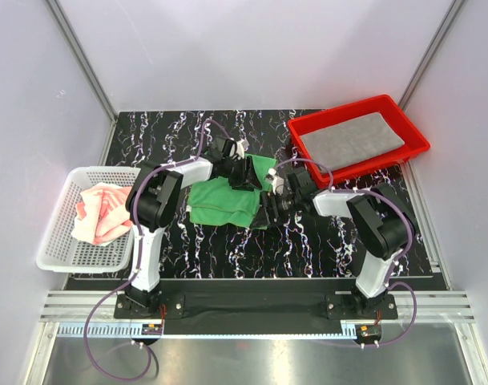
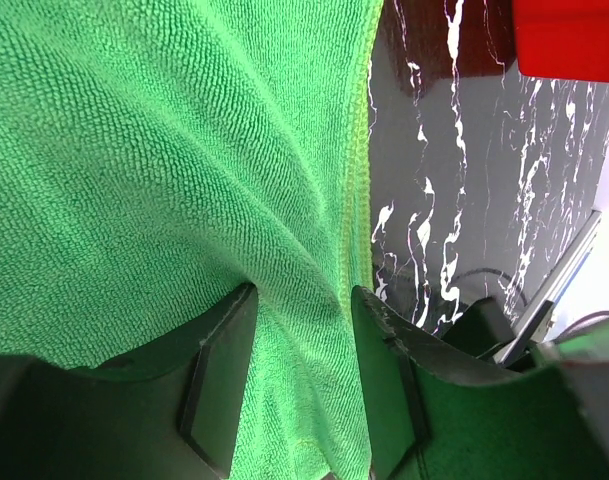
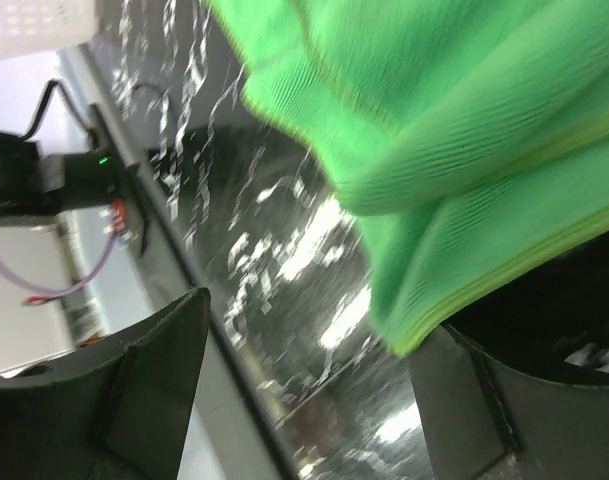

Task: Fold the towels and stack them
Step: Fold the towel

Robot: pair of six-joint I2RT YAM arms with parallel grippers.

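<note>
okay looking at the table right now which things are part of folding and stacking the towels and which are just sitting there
Part of the job:
- green towel, mid-table, left gripper pinching a fold, right gripper open at its edge
- grey towel, flat in the red tray
- pink towel, crumpled in the basket

Just sitting there:
- red tray
- white basket
</note>
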